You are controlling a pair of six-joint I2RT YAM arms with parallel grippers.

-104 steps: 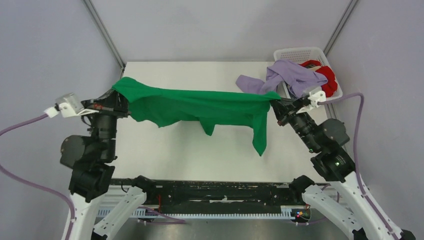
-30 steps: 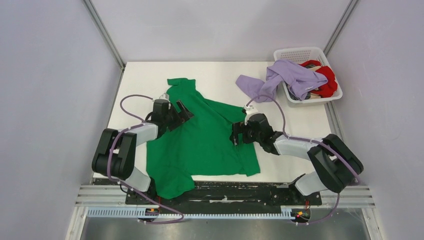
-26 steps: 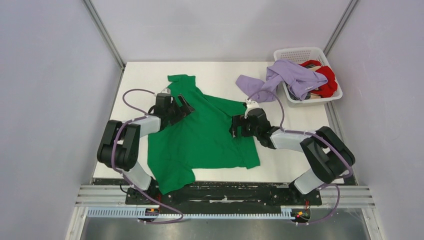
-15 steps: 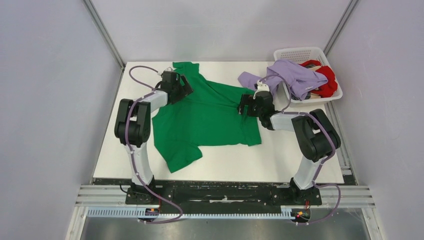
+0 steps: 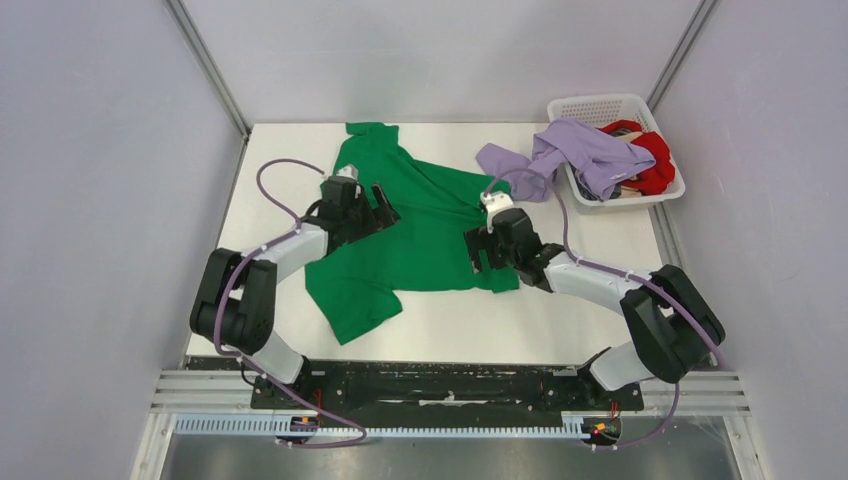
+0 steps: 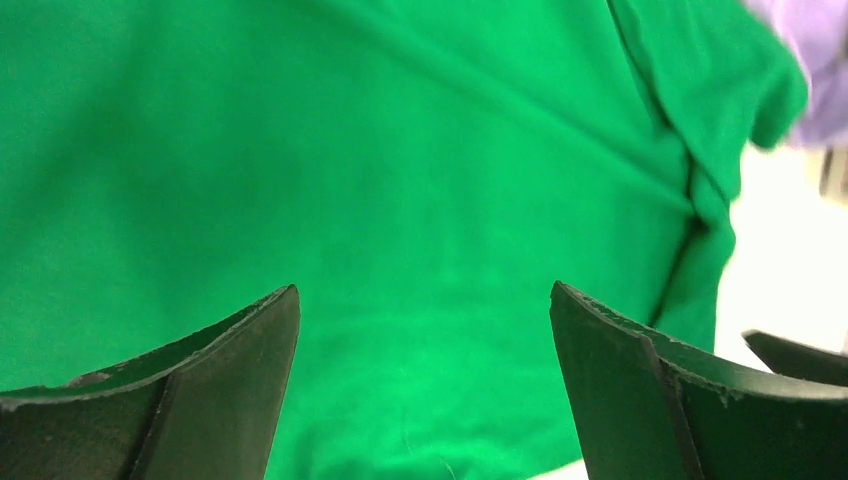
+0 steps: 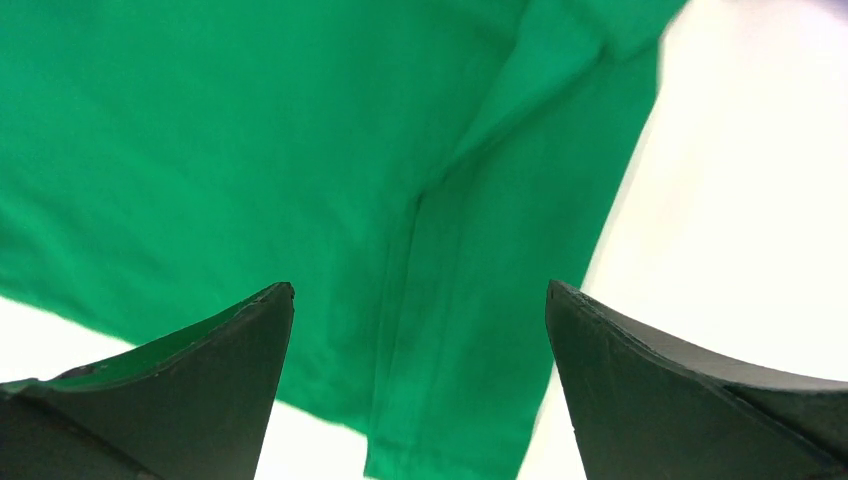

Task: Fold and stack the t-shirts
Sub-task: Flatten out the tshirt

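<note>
My left pincer point(image 5: 383, 208) and right pincer point(image 5: 478, 252) stand wide open and empty over the green shirt point(image 5: 430, 215), which lies skewed on the desk point(image 5: 450, 330). I should flatten the wrinkles first, then pinch one side edge squarely before folding.

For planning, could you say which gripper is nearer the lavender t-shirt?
Right. The right gripper is just nearside and left of the lavender t-shirt; the left gripper is farther left, over the green t-shirt.

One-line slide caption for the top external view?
Left gripper and right gripper, both open, above the green t-shirt lying on the table; lavender t-shirt spills from the basket.
</note>
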